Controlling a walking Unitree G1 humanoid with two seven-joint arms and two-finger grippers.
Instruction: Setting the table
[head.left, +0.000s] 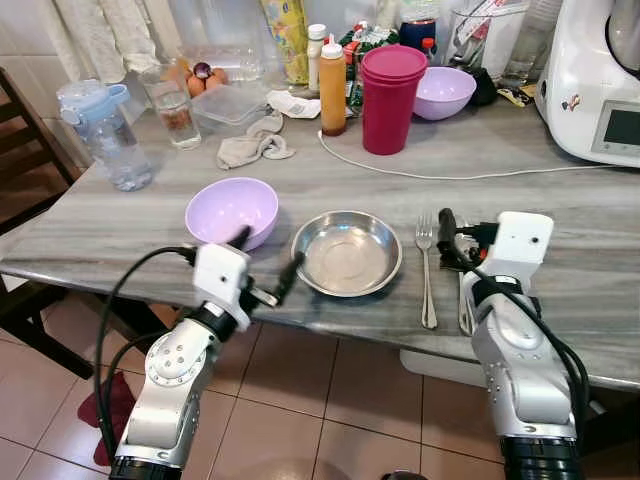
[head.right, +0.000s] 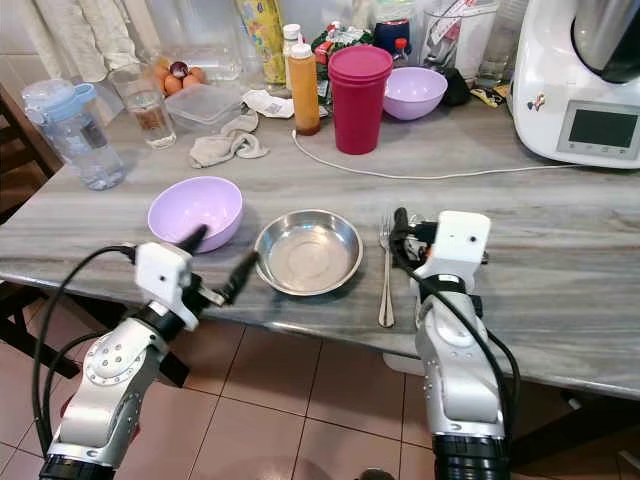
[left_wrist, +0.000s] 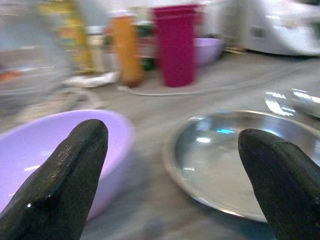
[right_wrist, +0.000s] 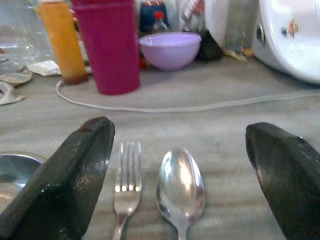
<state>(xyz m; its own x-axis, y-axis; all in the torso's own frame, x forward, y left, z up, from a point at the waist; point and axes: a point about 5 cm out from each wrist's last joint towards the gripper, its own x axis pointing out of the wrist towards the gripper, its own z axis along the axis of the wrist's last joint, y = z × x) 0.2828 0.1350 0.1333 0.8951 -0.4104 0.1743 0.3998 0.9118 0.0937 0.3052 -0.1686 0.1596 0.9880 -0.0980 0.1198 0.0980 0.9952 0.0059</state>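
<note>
The right gripper (right_wrist: 177, 180) has its two black fingers spread wide and empty, hovering low over a polished steel spoon (right_wrist: 180, 186) and a steel fork (right_wrist: 127, 187) that lie side by side between them. In the head view this pair sits right of centre in the frame, the fork just beside the shallow round stainless-steel dish (head.left: 347, 252) and the spoon mostly hidden under the silver wrist.

The left gripper (head.left: 268, 258) is likewise open and holding nothing. One finger points toward the small lilac plastic bowl (head.left: 231, 210), the other toward the steel dish, at the near table edge in the lower left-centre of the frame (its wrist picture is blurred, so fine contact is hard to judge).

I'd say the place setting is nearly laid: bowl, dish, fork and spoon are lined up along the front of the grey marble-patterned table (head.left: 120, 225). The next move probably calls for a cup, and the stack of magenta plastic tumblers (head.left: 391, 98) stands at upper centre, well apart from both grippers.

Reaching it means crossing the white cable (head.left: 430, 175) that runs across the middle of the table, with the orange sauce bottle (head.left: 333, 86) close beside the tumblers. Open tabletop lies to the right of the cutlery. The dish and bowl sit near the front edge, so any nudge toward the robot risks tipping them off.
</note>
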